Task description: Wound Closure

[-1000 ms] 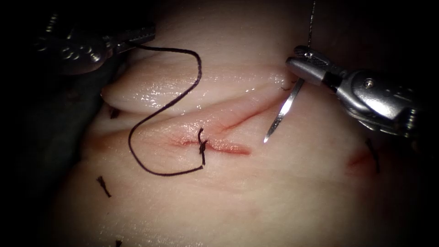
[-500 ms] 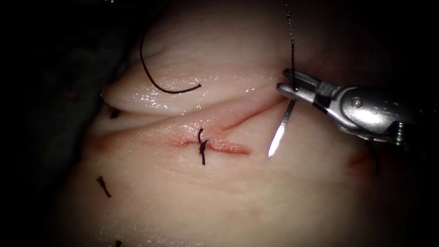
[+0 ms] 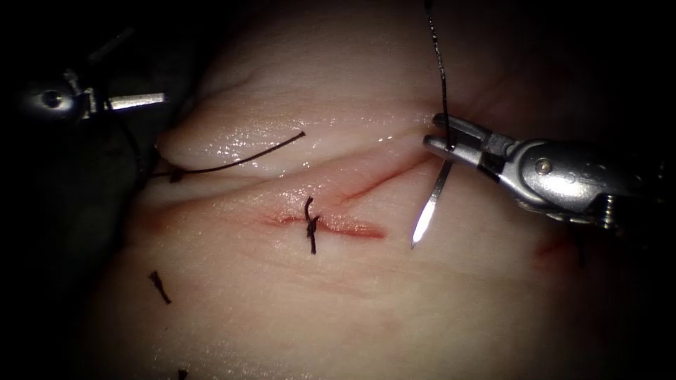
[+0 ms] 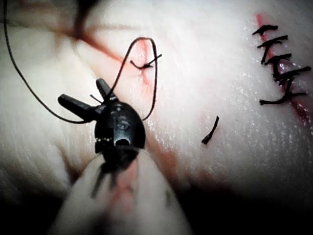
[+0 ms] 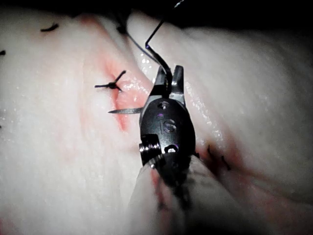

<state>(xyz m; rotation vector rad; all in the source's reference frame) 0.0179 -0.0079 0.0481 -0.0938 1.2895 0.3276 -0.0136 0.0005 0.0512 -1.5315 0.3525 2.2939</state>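
Observation:
The cut (image 3: 331, 225) is a short red line in the tissue (image 3: 352, 302), with one knotted stitch (image 3: 310, 225) across it. My right tool (image 3: 442, 143) comes in from the right, shut on the needle (image 3: 429, 204) near its rear end. The needle's tip hangs just above the tissue, right of the cut's right end and not in it. Thread (image 3: 440, 63) rises from those jaws. In the right wrist view the same tool (image 5: 168, 73) holds the needle (image 5: 124, 111). My left tool (image 3: 137, 100) sits far left, open (image 4: 80, 90), with thread (image 4: 151, 54) looping past it.
A loose strand of thread (image 3: 232, 162) lies across the fold of tissue above the cut. Cut thread ends (image 3: 160, 286) lie lower left. A row of older stitches (image 4: 281, 68) shows in the left wrist view. Red fluid tints the cut.
The thread loop below the cut has been drawn up and left onto the fold. My left tool went out of view and is back at far left. The right tool shifted left, and the needle now stands steeper.

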